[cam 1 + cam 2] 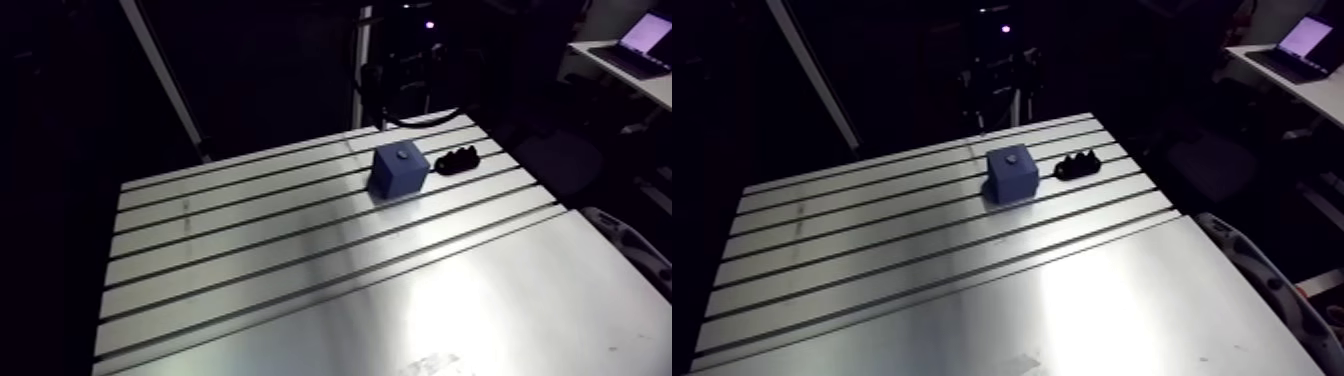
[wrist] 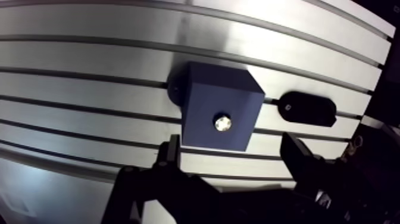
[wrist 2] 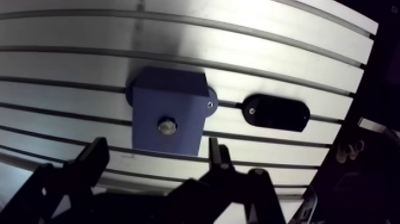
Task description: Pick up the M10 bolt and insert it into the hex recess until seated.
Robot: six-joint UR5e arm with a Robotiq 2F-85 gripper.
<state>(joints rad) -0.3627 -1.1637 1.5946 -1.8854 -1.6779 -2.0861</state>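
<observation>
Surface: the slotted aluminium table point(image 1: 300, 300) is level. Its long parallel slots point(image 1: 250, 215) run across the far and middle part. The near part is a plain sheet carrying a broad bright reflection. A few faint marks show on the metal between the slots. The surroundings beyond the table edges are dim.

Items on the surface: a blue block point(image 1: 400, 172) stands upright on the far part of the table, over the slots. A dark rounded foot point(image 2: 173, 93) shows under it at two corners. Just beside the block, not touching it, lies a black holder point(image 1: 462, 160). From above it is oval with a small fastener near one end, and from the arm view its top looks ridged.

Task item: the bolt point(image 2: 223, 123) is in the block. Its small bright round head shows at the middle of the block's top face. Its shank is hidden inside the block, and whether it is fully home cannot be told.

Gripper: in the wrist view the gripper point(image 2: 232, 149) hangs above the block. Its two dark fingers point(image 2: 169, 158) are spread wide, farther apart than the block's top face. Nothing is held between them. They appear clear of the block and the bolt. The black holder lies off to one side of the gripper, outside the fingers.
</observation>
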